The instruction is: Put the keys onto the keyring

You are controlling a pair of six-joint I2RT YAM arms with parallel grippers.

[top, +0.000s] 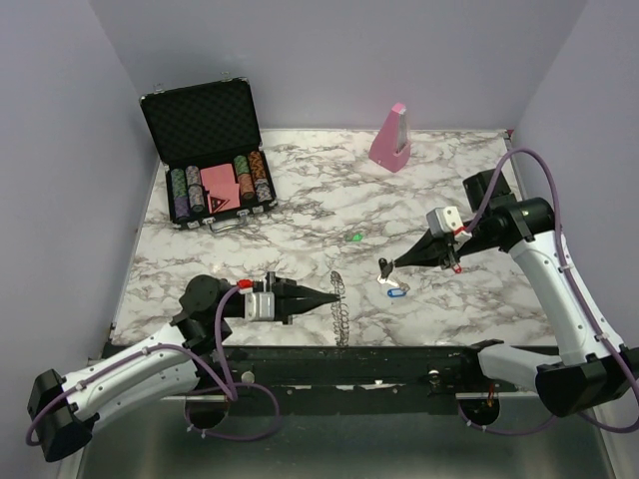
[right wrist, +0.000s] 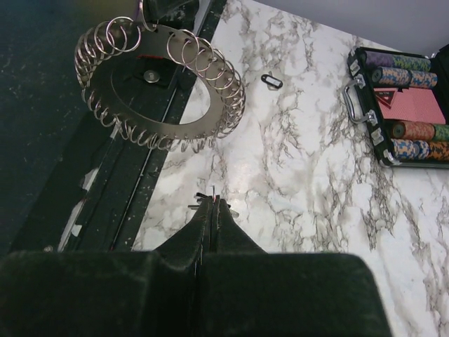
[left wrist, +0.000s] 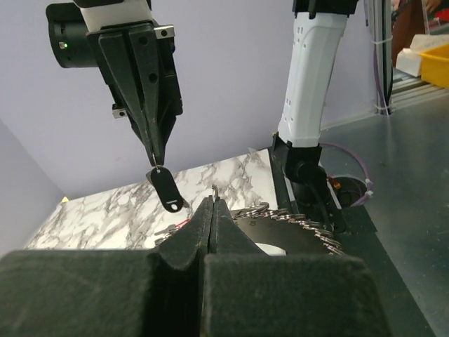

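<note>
The large, flat grey metal keyring (top: 340, 311), its rim lined with small loops, stands on edge over the near side of the marble tabletop (top: 300, 210). Its long axis runs near to far, and the left fingers (top: 315, 295) pinch its rim. Just right of it a black-headed key (left wrist: 167, 189) hangs head down, pinched in the right fingers (top: 409, 257); a blue-headed key (top: 396, 291) lies below.

Desk (top: 300, 215) white marble, grey veining. Silver-grey keyring (top: 339, 304). Black-tagged key (left wrist: 166, 189), blue-tagged key (top: 396, 291), tiny green tag (top: 355, 238). Wedge block (top: 390, 137) pink. Case (top: 205, 120) black, chips (top: 185, 190) striped, mixed colours. Arms (top: 130, 374) white with black joints, cables (top: 539, 165) purple. Walls (top: 60, 150) lilac.
</note>
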